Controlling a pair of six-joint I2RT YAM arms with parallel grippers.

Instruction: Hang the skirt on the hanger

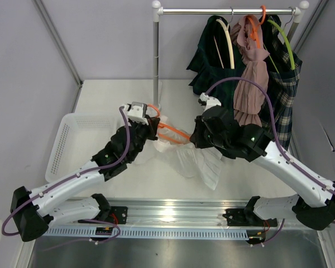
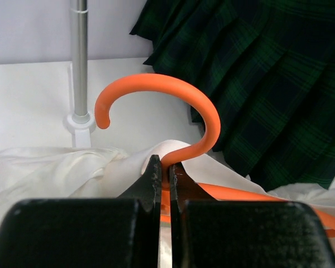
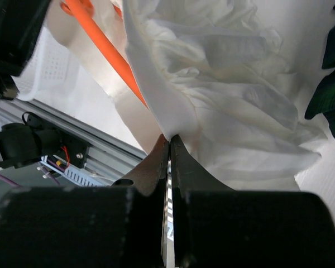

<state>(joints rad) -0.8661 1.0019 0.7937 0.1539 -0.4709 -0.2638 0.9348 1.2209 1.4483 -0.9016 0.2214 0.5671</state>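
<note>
Left gripper (image 2: 166, 169): jaws closed to a thin slit, clamped on the neck of the orange hanger (image 2: 156, 82) just below its hook. The hook stands upright above the fingertips, its opening turned toward the rail's upright post (image 2: 78, 56).

Right gripper (image 3: 169, 140): jaws fully closed, pinching a folded edge of the white skirt (image 3: 234, 111).

Skirt position: above the middle of the white table (image 1: 111, 92), between the two grippers. The cloth is bunched around the hanger's neck. One orange hanger arm shows beside the pinched fold and runs partly under the fabric. The skirt's loose lower part hangs over the table below the right wrist. How far the waistband sits on the hanger cannot be told.

Surroundings: the clothes rail (image 1: 223, 10) stands at the far edge with dark green plaid skirts (image 1: 212, 56) and a pink garment (image 1: 251, 78) hanging from it. A white basket (image 1: 64, 139) sits at the table's left side, beside the left arm.
</note>
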